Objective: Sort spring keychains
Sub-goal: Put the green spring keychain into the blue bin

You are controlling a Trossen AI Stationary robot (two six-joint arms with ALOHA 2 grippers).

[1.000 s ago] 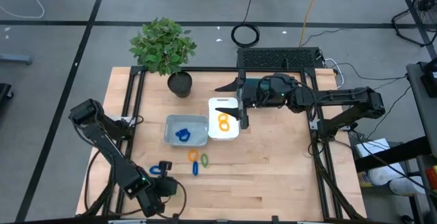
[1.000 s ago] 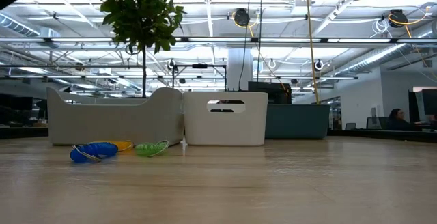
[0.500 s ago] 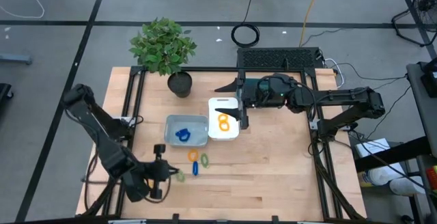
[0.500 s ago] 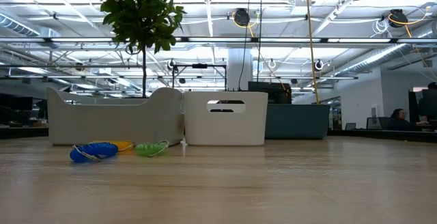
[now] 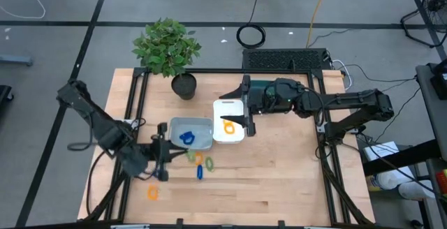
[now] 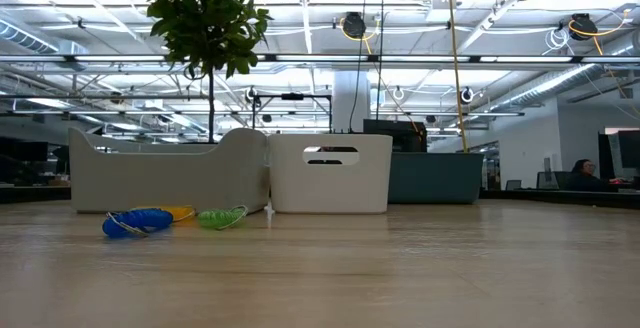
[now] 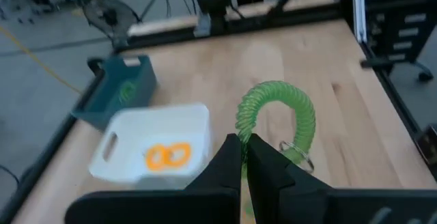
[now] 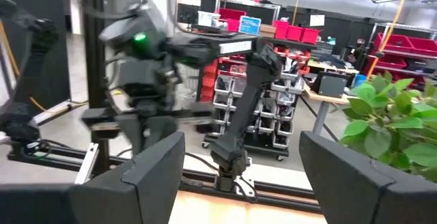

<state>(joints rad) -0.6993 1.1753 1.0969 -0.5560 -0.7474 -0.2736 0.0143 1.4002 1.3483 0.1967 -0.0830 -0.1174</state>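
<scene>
Beside grey tray (image 5: 207, 123), left gripper (image 7: 244, 157) clamps green keychain (image 7: 276, 118); right gripper (image 5: 246, 107) spread above white tray (image 5: 225, 107).

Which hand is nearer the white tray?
Right. The right hand hangs open at the white tray; the left hand, shut on a green keychain, sits beyond the grey tray.

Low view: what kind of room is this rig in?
Probably an open-plan lab or workshop: exposed ceiling trusses, hanging cable reels, and a desk with a monitor beyond the table.
</scene>
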